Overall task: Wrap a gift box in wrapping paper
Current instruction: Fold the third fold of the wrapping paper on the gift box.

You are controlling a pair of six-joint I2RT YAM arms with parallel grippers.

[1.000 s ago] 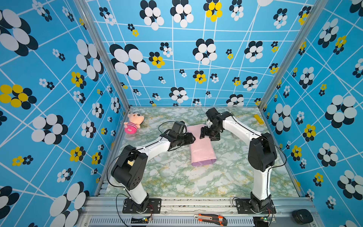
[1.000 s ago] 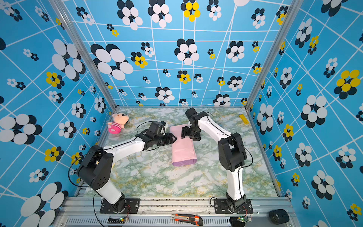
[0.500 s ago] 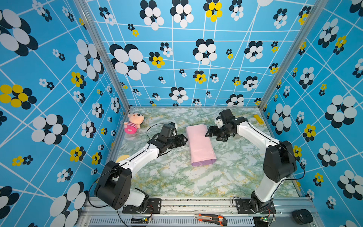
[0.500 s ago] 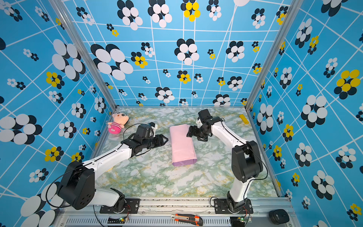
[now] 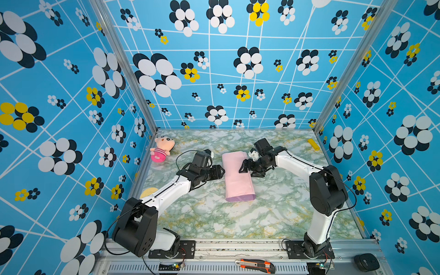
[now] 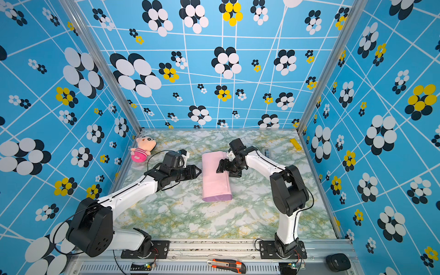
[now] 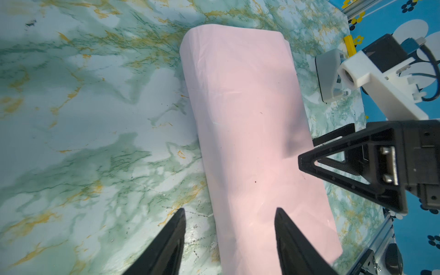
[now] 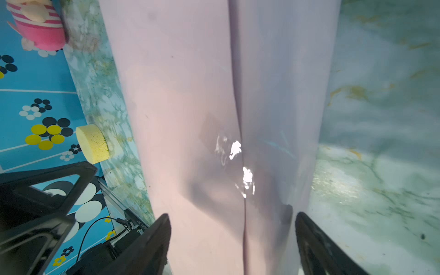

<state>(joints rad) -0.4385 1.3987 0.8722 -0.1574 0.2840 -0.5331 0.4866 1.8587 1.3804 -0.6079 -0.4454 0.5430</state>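
The wrapping paper (image 5: 237, 176) (image 6: 215, 177) lies on the marble table as a long pink tube, with a lilac end toward the front. The gift box is hidden. A lengthwise seam (image 8: 238, 95) with a shiny patch runs along the top of the paper (image 8: 190, 107). My left gripper (image 5: 222, 172) (image 6: 198, 171) is open beside the paper's left side. In the left wrist view the left gripper (image 7: 230, 210) straddles that edge of the paper (image 7: 250, 119). My right gripper (image 5: 241, 167) (image 6: 219, 167) (image 8: 232, 214) is open over the paper's right edge, holding nothing.
A pink-striped plush doll (image 5: 162, 150) sits at the back left. A yellow sponge disc (image 5: 148, 191) lies by the left wall and a yellow piece (image 5: 313, 144) at the back right. A grey tape dispenser (image 6: 266, 152) stands behind the right arm. A box cutter (image 5: 256, 264) rests on the front rail.
Both grippers drew away from the far part of the paper. The right one has since come back in at its middle, over the right edge.
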